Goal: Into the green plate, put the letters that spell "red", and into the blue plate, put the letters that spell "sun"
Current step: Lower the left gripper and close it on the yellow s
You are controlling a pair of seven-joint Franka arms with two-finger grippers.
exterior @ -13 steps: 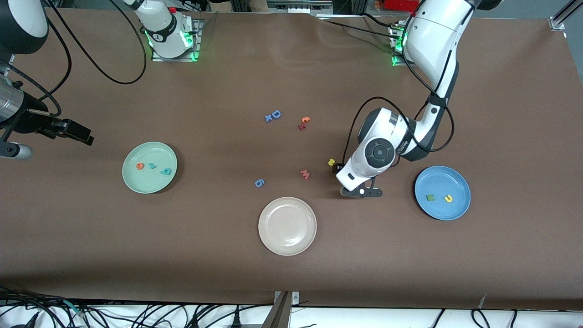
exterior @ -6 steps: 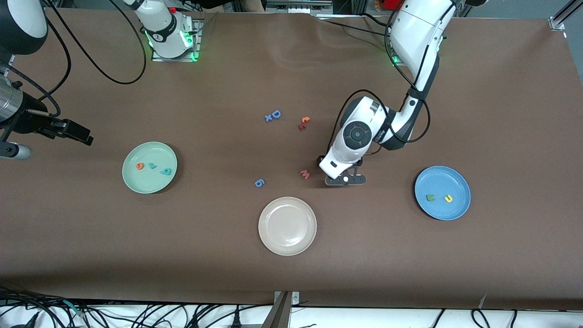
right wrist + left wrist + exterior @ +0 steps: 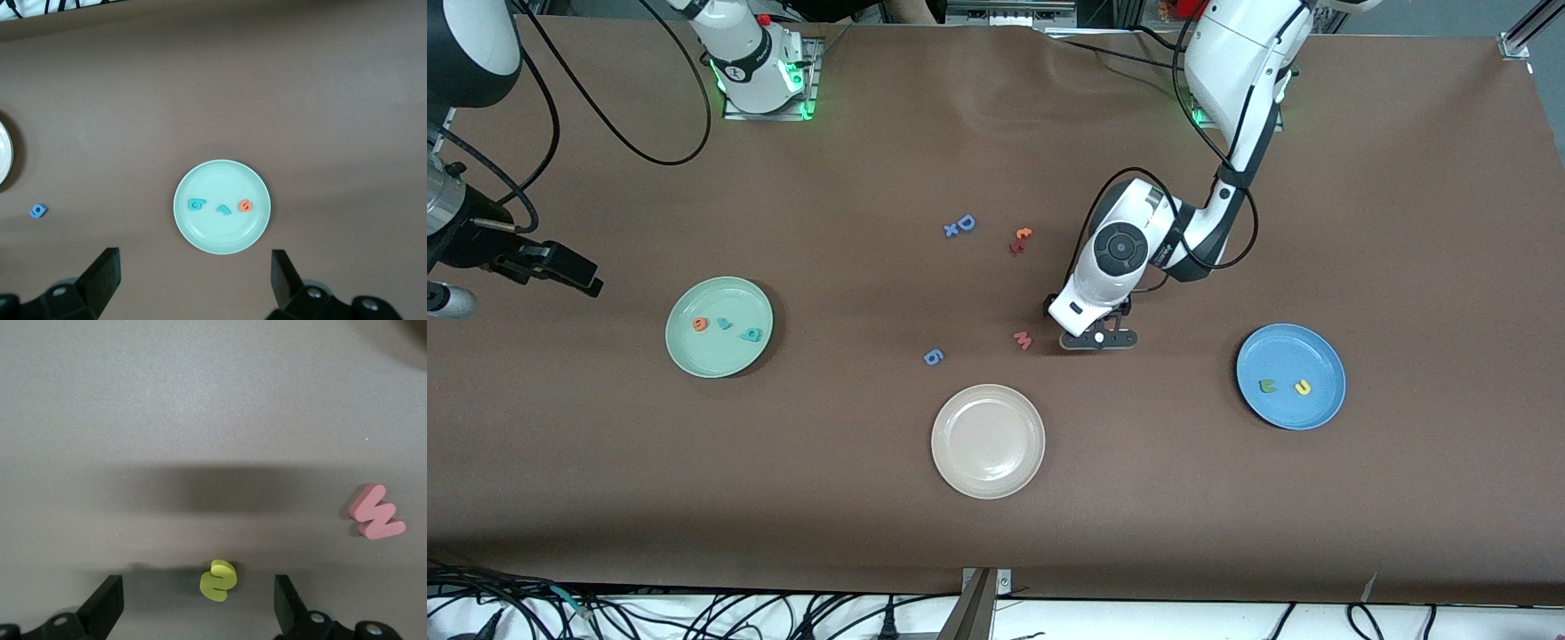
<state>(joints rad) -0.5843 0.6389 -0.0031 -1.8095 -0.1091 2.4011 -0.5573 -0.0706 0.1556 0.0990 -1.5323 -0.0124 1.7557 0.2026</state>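
Covering the whole surface (image 3: 1405, 222) is a matte brown sheet, with cables trailing along its front edge. Lying flat in the round, shallow-rimmed green plate (image 3: 680, 351), toward the right arm's end, are the small foam e (image 3: 699, 324), r (image 3: 724, 324) and d (image 3: 752, 335). The blue plate (image 3: 1325, 404), toward the left arm's end, is holding the u (image 3: 1266, 386) and n (image 3: 1303, 388). The yellow s (image 3: 217, 580) is lying on the bare sheet beside a pink m (image 3: 1023, 340), between the left end effector's wide-spread fingers (image 3: 107, 603). That left end effector (image 3: 1098, 339) is pointing straight down, low over the s. The right end effector (image 3: 193, 280), jaws wide, is waiting high above the green plate. A cream plate (image 3: 1027, 467) is sitting nearest the camera.
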